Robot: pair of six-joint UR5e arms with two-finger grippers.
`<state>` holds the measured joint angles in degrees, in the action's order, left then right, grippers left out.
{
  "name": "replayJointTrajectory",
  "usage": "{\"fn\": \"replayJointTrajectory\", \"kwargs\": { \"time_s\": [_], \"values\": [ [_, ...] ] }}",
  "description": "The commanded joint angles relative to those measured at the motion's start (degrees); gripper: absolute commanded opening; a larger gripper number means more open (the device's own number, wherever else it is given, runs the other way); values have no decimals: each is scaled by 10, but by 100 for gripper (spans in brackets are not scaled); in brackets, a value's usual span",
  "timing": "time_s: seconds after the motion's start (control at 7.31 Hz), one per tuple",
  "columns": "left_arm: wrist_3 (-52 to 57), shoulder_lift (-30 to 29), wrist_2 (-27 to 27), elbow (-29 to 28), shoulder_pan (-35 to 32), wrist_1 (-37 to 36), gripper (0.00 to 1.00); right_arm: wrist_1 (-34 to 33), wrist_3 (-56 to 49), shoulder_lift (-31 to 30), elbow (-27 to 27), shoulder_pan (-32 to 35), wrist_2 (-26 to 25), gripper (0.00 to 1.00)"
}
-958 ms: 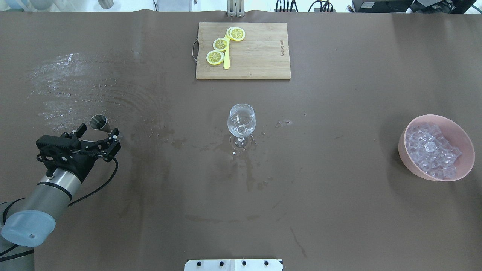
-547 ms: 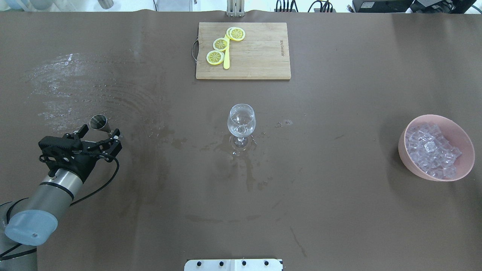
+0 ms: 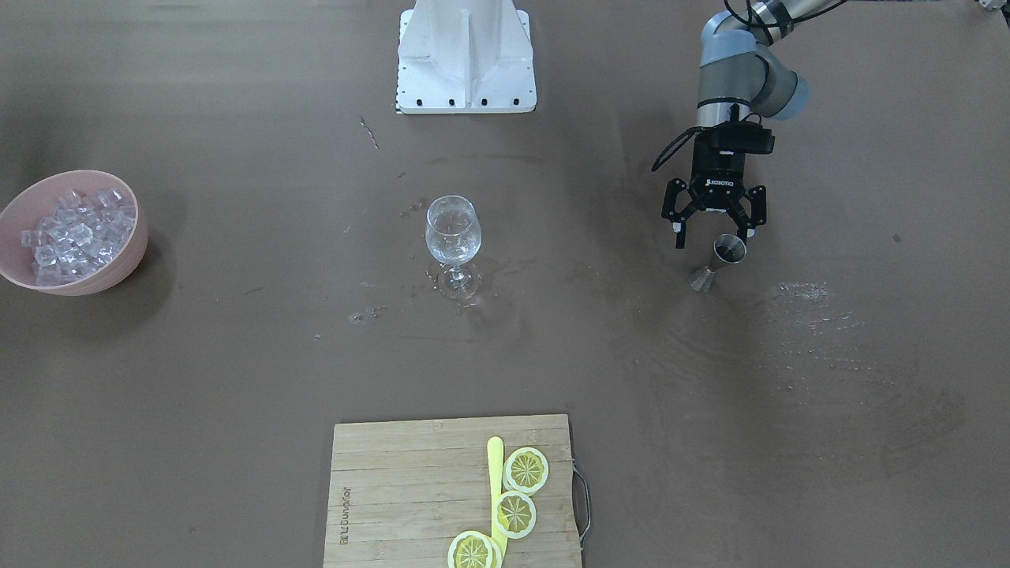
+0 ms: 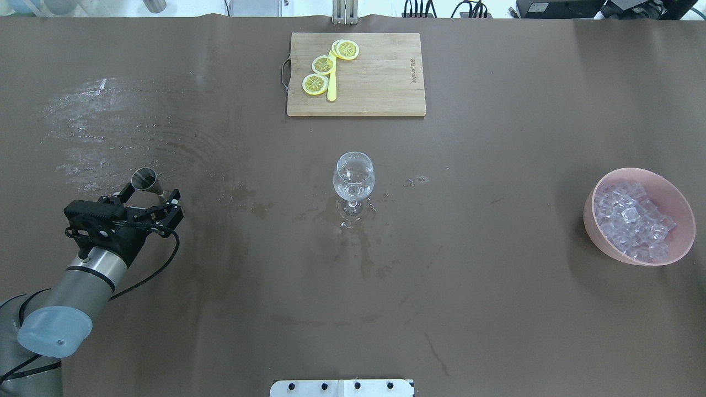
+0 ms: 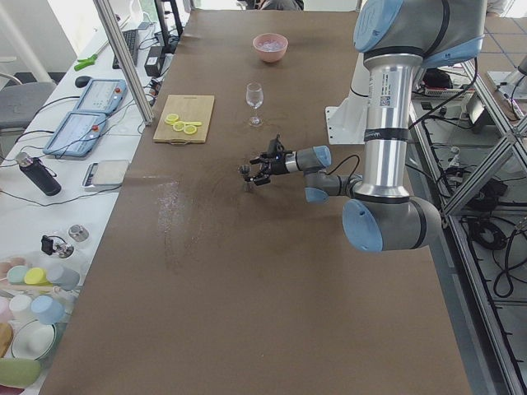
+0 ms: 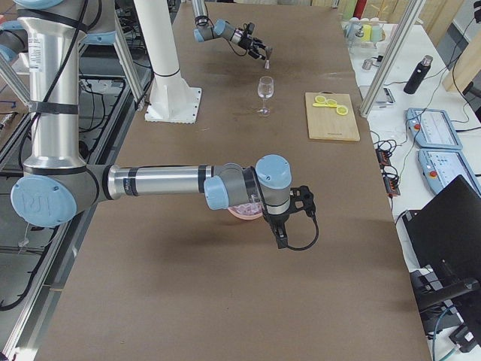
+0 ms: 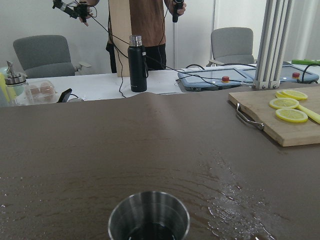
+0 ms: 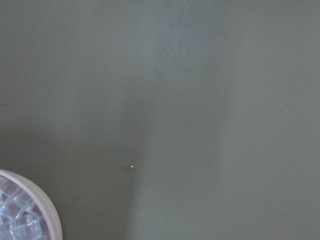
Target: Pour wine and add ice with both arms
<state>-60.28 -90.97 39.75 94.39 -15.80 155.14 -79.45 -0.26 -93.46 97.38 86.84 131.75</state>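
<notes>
A small steel jigger point(image 4: 145, 180) stands at the table's left, and its open mouth fills the bottom of the left wrist view point(image 7: 149, 219). My left gripper point(image 4: 152, 194) is open, its fingers either side of the jigger's upper part. Whether the jigger holds wine I cannot tell. A stemmed glass point(image 4: 353, 177) with a little clear liquid stands mid-table. The ice point(image 4: 634, 219) fills a pink bowl point(image 4: 593, 220) at the right. My right gripper point(image 6: 281, 236) hangs beside that bowl; it is open.
A wooden board point(image 4: 380, 82) with lemon slices point(image 4: 323, 65) lies at the far side. Wet patches point(image 4: 110, 127) spread behind the jigger and around the glass foot. The white stand point(image 4: 342, 387) sits at the near edge. A person point(image 7: 145, 20) stands beyond the table.
My left arm has moved down a little, bringing the open fingers closer around the jigger. Glass, bowl and board have not moved.
</notes>
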Motion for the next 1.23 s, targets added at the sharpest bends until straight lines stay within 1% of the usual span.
{"fn": "replayJointTrajectory", "kwargs": {
  "time_s": [0.0, 0.55, 0.82, 1.09],
  "values": [
    [-1, -5, 1, -23, -5, 22, 98, 0, 0, 0, 0, 0, 0, 100],
    [-2, -17, 1, -27, -23, 31, 98, 0, 0, 0, 0, 0, 0, 100],
    [-3, -17, 4, -49, -27, 47, 98, 0, 0, 0, 0, 0, 1, 100],
    [-2, -18, 6, -59, -27, 47, 98, 0, 0, 0, 0, 0, 1, 100]
  ]
}}
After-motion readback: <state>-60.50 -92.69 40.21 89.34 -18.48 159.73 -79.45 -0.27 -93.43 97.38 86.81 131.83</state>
